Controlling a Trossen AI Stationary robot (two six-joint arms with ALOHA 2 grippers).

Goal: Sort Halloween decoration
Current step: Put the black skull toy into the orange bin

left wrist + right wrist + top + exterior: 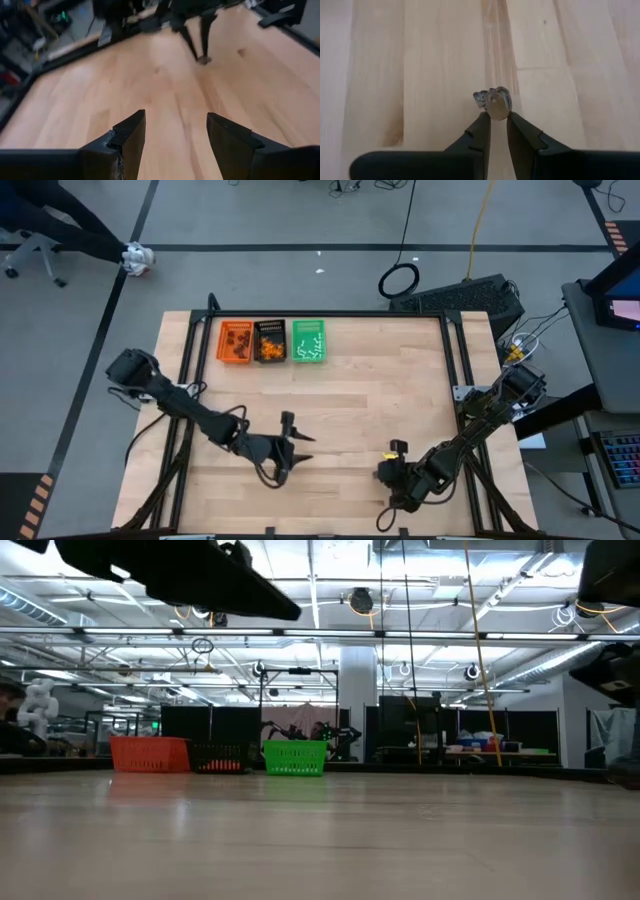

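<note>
Three small rectangular plastic trays sit side by side along the far edge of the pale wooden desk [330,410]: one orange tray [236,342], one black tray [270,341], one green tray [308,341]. Orange tray holds dark brown blobs [238,340], black tray holds orange blobs [269,348], green tray holds thin white sticks [309,346]; pieces too small and crowded to count. From desk level mostly the tray walls show, with some orange visible through the black tray's slots. Two dark arms are over the near half of the desk. Left end effector [175,135] hovers above bare wood left of centre, its two fingers well apart, nothing between them. Right end effector [498,120] is near the front edge right of centre, fingers drawn almost together, pinching one small pale, glossy trinket [493,99] at the tips just above the wood; its kind is hard to make out. In the overhead view that trinket cannot be picked out.
</note>
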